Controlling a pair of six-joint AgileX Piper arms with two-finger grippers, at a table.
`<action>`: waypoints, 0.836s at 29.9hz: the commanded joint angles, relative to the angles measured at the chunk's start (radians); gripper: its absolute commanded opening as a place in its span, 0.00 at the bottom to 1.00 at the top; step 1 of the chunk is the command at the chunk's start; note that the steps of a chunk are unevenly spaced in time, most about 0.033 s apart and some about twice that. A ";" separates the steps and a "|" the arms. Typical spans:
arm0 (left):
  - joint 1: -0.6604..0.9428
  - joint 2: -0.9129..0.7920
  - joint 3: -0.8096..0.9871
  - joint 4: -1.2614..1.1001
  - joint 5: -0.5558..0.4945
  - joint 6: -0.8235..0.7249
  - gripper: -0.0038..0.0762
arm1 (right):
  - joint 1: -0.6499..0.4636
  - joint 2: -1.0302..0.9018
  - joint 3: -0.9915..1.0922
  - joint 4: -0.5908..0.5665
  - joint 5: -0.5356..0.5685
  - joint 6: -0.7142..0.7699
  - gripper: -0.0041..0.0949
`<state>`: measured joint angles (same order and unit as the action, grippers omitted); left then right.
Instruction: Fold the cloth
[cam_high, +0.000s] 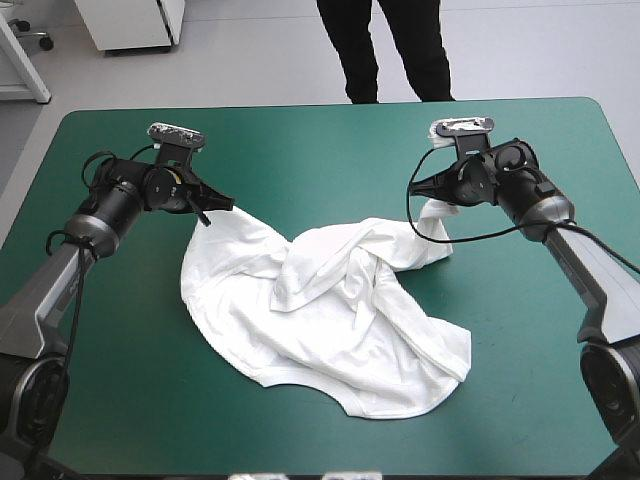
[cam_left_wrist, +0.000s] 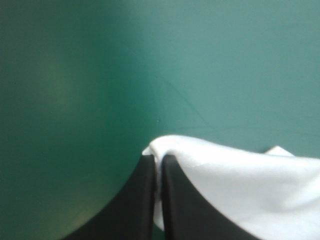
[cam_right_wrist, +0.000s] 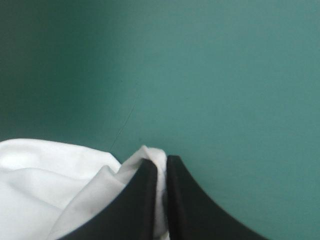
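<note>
Grippers are pinching the T-shirt (cam_high: 330, 320) at two points along its far side. The left gripper (cam_high: 207, 216) is reaching in from the left side of the table. Its black fingers are pressed together on a bit of white fabric at the garment's far-left edge, and in the left wrist view a thin fold is poking up between the fingertips. The right gripper (cam_high: 436, 203) is doing the same on the far-right side, its fingers clamped on a twisted strip of cloth that is rising off the teal-green cover (cam_high: 300, 140) toward it. The rest of the T-shirt is lying crumpled on the middle of the table. It is bunching into ridges between the two grippers and spreading flatter toward the near edge, where its rounded hem is sitting a little right of centre. Both grippers are hanging above the cover and well apart from each other.
</note>
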<state>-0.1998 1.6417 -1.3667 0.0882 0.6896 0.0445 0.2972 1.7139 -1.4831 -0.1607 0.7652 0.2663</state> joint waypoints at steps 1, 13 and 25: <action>-0.008 0.002 -0.029 0.062 -0.066 -0.034 0.07 | -0.015 -0.017 -0.062 0.001 -0.049 -0.012 0.24; -0.008 0.007 -0.127 0.099 0.103 -0.063 0.82 | -0.019 -0.039 -0.078 0.064 0.062 -0.083 0.65; -0.008 -0.233 -0.147 0.127 0.421 -0.060 0.76 | -0.017 -0.282 -0.078 0.093 0.251 -0.132 0.65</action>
<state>-0.1998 1.4864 -1.4857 0.2026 1.0484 -0.0057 0.2860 1.5254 -1.5245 -0.0737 0.9995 0.1529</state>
